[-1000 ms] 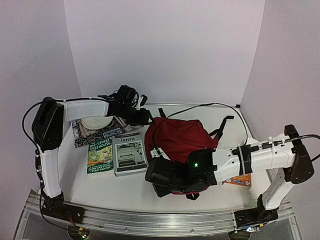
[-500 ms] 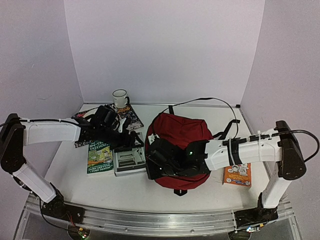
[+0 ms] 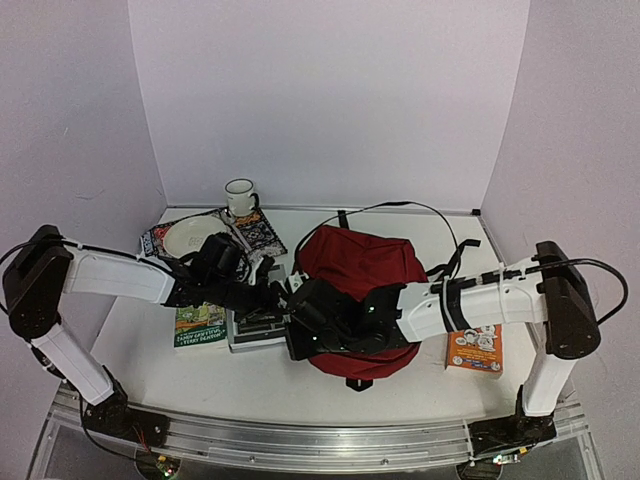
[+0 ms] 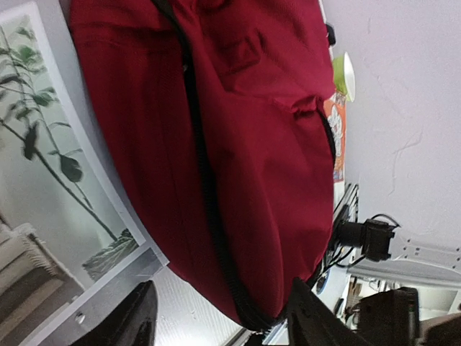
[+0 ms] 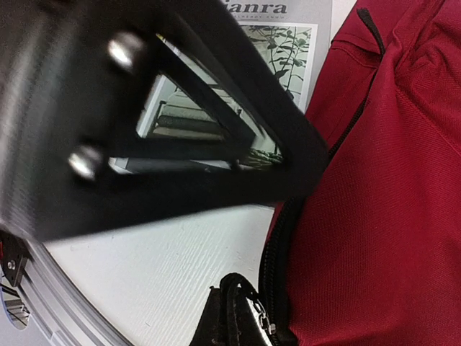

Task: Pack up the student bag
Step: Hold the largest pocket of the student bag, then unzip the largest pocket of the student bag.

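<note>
two claws sit at the student bag [image 3: 360, 262] on the surface [image 3: 250, 385]. left claw [image 4: 220, 303] stands wide at its edge, and right claw [image 5: 232, 317] is pinched shut beside the zipper [image 5: 277, 238].

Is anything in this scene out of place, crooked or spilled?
The white round plate lies on top of the black patterned placemat at the far left, a normal place for crockery. Nothing looks spilled or damaged.
</note>
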Available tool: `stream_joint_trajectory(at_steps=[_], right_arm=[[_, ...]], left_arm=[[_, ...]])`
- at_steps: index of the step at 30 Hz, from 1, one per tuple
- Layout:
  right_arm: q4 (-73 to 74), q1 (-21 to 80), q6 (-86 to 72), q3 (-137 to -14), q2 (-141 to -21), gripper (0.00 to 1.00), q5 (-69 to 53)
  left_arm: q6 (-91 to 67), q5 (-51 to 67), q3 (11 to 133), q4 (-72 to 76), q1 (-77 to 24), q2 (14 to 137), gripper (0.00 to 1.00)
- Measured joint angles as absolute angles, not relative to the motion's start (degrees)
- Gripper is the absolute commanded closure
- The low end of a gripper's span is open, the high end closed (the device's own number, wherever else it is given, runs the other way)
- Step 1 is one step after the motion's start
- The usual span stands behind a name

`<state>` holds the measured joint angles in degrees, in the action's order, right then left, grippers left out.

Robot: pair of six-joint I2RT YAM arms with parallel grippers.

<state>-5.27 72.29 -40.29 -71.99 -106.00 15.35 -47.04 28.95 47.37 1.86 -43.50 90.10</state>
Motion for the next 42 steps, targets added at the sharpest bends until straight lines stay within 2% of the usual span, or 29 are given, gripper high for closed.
stream_joint_trajectory(at_steps=[3, 7, 11, 20, 28, 31, 34, 39, 42], right_arm=[[-5.6, 72.3, -40.3, -71.7, -106.0, 1.0, 15.3], [-6.0, 72.3, -40.5, -70.9, -106.0, 1.0, 15.3], [-6.0, 72.3, -40.6, -69.5, -105.6, 1.0, 15.2], [-0.1, 72.3, -42.3, -67.3, -98.7, 1.0, 15.7], [9.3, 71.6, -46.5, -61.2, -87.8, 1.0, 18.0], [10.7, 71.7, -47.6, -59.6, -86.8, 1.0, 19.0], [11.2, 71.6, -47.6, -59.4, -86.8, 1.0, 21.1], [10.0, 71.3, -45.2, -63.0, -90.3, 1.0, 23.2], [7.9, 70.9, -43.4, -65.5, -93.1, 1.0, 23.1]], left_arm=[[-47.6, 29.8, 48.0, 3.2, -44.9, 92.9, 0.52], [-48.3, 30.4, 48.1, 4.7, -46.0, 95.1, 0.69], [-48.3, 30.8, 49.1, 5.1, -46.3, 96.5, 0.99], [-44.0, 29.8, 56.2, 2.1, -45.5, 98.8, 1.0], [-35.3, 29.4, 67.8, -6.0, -38.7, 103.3, 1.0], [-30.9, 28.8, 74.1, -10.5, -36.4, 106.7, 0.98], [-26.2, 28.0, 80.8, -15.4, -35.1, 110.6, 0.92], [-23.5, 26.6, 85.2, -18.2, -33.2, 112.8, 0.56], [-24.8, 25.3, 84.6, -18.5, -31.7, 111.6, 0.39]])
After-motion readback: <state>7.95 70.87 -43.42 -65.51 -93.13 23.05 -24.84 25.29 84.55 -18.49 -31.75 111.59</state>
